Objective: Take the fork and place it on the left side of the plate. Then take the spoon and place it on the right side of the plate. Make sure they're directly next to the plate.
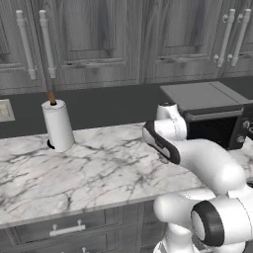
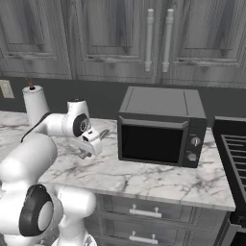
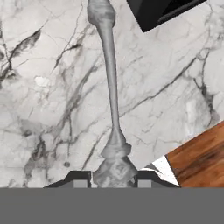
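Observation:
In the hand view my gripper (image 3: 113,180) is shut on the spoon (image 3: 111,87), a silvery-grey one. Its thick end sits between the two dark fingertips (image 3: 79,179), and the slim shaft runs straight up the view over the marble counter (image 3: 52,109). In the right base view the gripper (image 2: 92,143) hangs a little above the counter, just left of the microwave. The fork and the plate are out of view.
A dark microwave (image 2: 161,127) stands on the counter right of the gripper; its corner shows in the hand view (image 3: 162,11). A paper towel roll (image 1: 58,124) stands at the back left. The counter's front edge and wooden floor (image 3: 201,157) lie close by. A stove (image 2: 235,144) is at the far right.

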Available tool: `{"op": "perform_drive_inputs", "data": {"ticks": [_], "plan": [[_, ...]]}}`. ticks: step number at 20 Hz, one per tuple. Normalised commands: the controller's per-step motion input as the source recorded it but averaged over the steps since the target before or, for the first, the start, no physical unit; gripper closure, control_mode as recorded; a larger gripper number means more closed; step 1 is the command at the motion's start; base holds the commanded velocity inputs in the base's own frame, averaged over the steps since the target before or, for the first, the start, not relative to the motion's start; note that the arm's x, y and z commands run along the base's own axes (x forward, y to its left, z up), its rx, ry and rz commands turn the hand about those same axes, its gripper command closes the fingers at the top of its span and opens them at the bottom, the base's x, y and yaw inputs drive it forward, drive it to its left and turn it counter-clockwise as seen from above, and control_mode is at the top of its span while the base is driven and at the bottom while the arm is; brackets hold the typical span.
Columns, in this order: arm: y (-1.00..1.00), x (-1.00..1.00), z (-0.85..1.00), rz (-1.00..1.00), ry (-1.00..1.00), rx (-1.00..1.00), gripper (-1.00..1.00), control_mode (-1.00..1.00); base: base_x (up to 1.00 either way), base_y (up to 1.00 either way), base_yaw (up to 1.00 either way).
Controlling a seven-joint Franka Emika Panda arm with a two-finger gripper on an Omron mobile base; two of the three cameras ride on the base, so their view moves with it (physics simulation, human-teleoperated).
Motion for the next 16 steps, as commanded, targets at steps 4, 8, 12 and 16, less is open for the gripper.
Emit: {"op": "perform_drive_inputs", "data": {"ticks": [4,8,12,16], "plan": [[0.00,-0.90,0.99,0.00,0.00,-0.03,1.00,-1.00,0.00,0.00,0.00],[0.00,-1.00,0.82,0.00,0.00,-0.04,1.00,-1.00,0.00,0.00,0.00],[-0.02,-1.00,0.28,0.00,0.00,-0.05,1.00,-1.00,0.00,0.00,0.00],[0.00,-0.63,0.02,0.05,0.00,-0.02,1.00,-1.00,0.00,0.00,0.00]]}}
